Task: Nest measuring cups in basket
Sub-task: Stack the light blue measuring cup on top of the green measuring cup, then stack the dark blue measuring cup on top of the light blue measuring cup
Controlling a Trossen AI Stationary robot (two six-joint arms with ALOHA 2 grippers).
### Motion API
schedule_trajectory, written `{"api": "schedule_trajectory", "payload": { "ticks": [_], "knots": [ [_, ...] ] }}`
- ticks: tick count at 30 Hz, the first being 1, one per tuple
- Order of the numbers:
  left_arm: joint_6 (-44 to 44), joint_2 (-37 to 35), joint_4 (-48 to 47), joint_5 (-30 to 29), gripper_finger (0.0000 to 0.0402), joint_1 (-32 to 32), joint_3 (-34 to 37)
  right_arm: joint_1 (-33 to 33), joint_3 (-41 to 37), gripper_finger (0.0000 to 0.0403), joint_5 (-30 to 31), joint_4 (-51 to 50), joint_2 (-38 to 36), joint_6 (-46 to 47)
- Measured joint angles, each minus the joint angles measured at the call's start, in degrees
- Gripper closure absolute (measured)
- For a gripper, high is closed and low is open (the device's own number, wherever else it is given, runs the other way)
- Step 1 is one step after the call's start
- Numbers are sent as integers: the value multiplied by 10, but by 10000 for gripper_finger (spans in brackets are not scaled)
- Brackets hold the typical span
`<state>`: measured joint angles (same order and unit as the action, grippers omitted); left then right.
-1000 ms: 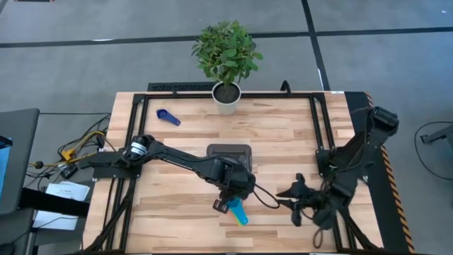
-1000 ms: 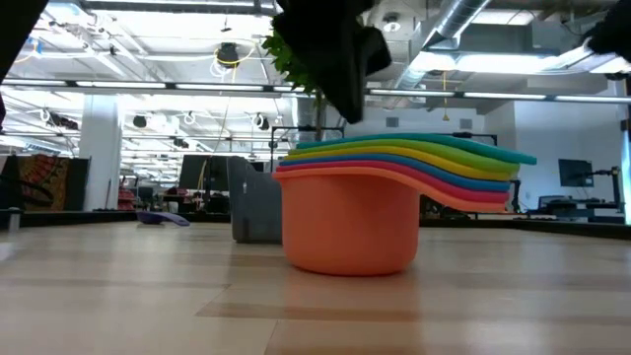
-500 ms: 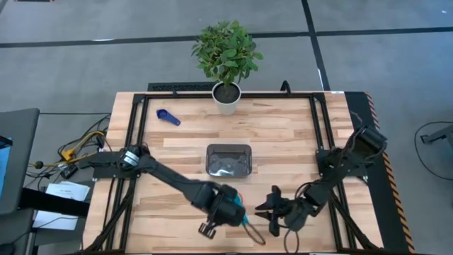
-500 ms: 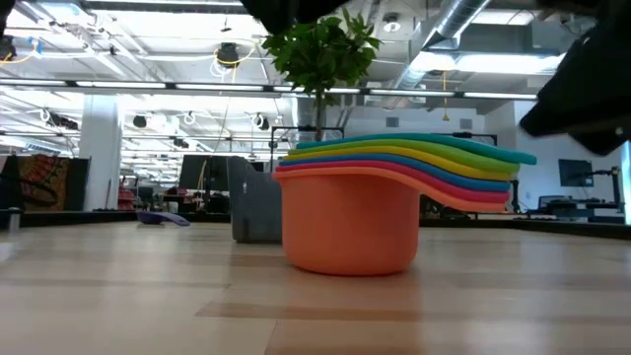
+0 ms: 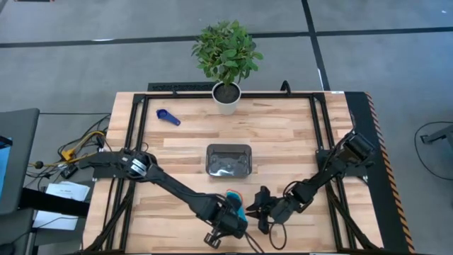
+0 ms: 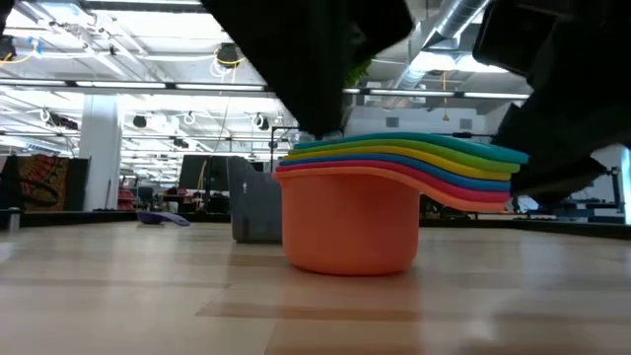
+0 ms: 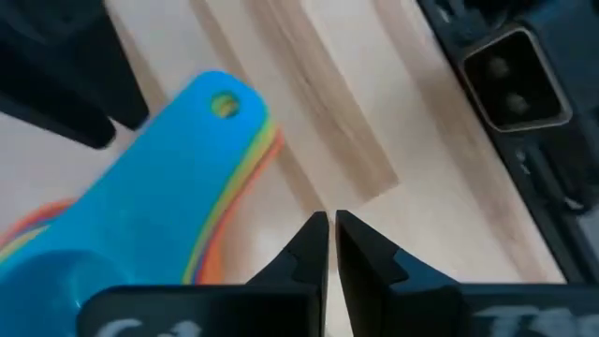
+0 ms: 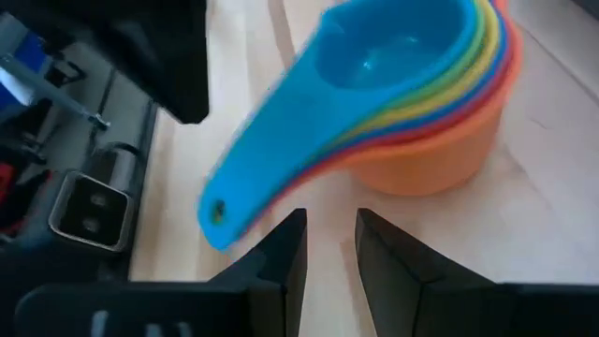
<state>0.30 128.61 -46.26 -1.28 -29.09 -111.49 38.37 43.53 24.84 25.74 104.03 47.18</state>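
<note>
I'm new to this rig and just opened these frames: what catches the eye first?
The nested stack of measuring cups stands near the table's front edge, light blue on top, orange outermost. Both grippers crowd it: the left gripper shut beside the handles, the right gripper open, facing them. The basket sits empty mid-table.

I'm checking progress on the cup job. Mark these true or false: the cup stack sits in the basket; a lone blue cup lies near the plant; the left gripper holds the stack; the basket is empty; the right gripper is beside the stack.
1. The cup stack sits in the basket. False: it stands on the table, nearer the front edge.
2. A lone blue cup lies near the plant. True.
3. The left gripper holds the stack. False: it is nearly shut on nothing.
4. The basket is empty. True.
5. The right gripper is beside the stack. True.
</note>
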Motion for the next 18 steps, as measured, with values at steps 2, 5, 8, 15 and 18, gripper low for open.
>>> {"api": "schedule_trajectory", "payload": {
  "ticks": [2, 5, 8, 15, 18],
  "knots": [
    [-1, 0, -9, -2, 391, 3, 3, 0, -1, 285, 0, 9, 0, -6],
    [0, 0, 0, -8, 391, 7, 6, 0, 0, 285, -4, 21, 0, -15],
    [2, 0, 3, -11, 391, 11, 6, 0, 2, 285, -10, 42, -1, -32],
    [-2, -6, -18, -11, 391, 12, 7, -4, 5, 285, -14, 27, -4, -42],
    [-15, -26, -39, -17, 391, 12, 7, -4, 6, 285, -18, 25, -7, -42]
  ]
}}
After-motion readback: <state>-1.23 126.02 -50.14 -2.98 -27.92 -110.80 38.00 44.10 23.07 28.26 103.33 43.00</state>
